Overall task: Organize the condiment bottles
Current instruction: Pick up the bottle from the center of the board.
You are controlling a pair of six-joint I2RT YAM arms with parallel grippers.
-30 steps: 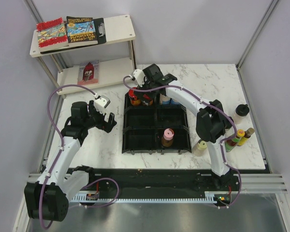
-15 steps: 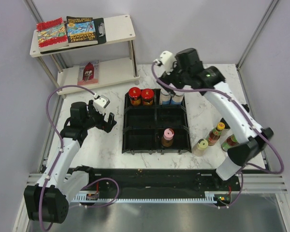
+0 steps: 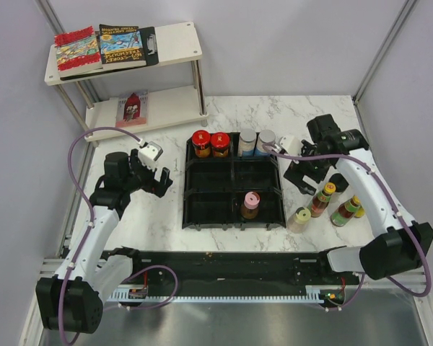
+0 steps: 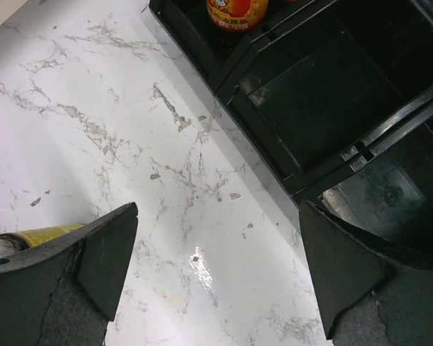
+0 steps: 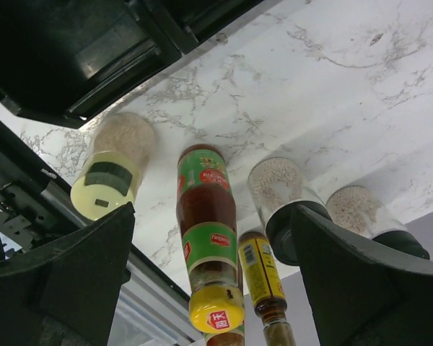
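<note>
**A:** right gripper (image 5: 211, 216): fingers spread wide, nothing between them. It hangs over the loose cluster just right of the black tray (image 3: 211, 175).

**B:** Target?

**A:** My read is the yellow-capped sauce bottle (image 5: 206, 231). It's upright, directly under the gap.

**B:** Neighbours?

**A:** Tight. second yellow-capped sauce bottle beside it on the side away from the tray, slim brown bottle beyond that. Two black-capped jars (image 5: 285, 198) also on that side. cream-capped jar (image 5: 112, 169) on the tray side, a bit apart.

**B:** Then come straight down, straddle the body below the cap, close slow. One finger has to land in the narrow gap on the far side, which is the likeliest knock-over. The bottle is tall and narrow, so it'll tip easily.

**A:** Agreed. Lift vertically before traversing, since the tray wall is in the path.

**B:** Tray status?

**A:** Two red-capped jars (image 3: 201, 143) in the back-left compartment, two silver-capped jars (image 3: 247, 138) back-right, pink-capped bottle (image 3: 250, 204) front-right. The other compartments show nothing.

**B:** Left side?

**A:** left gripper (image 4: 215, 216) is also wide apart with nothing in it, low over the marble table (image 4: 94, 108) just left of the tray. It's out of the way. The shelf (image 3: 169, 40) with books (image 3: 101, 47) is back-left of the tray, not a factor.
</note>
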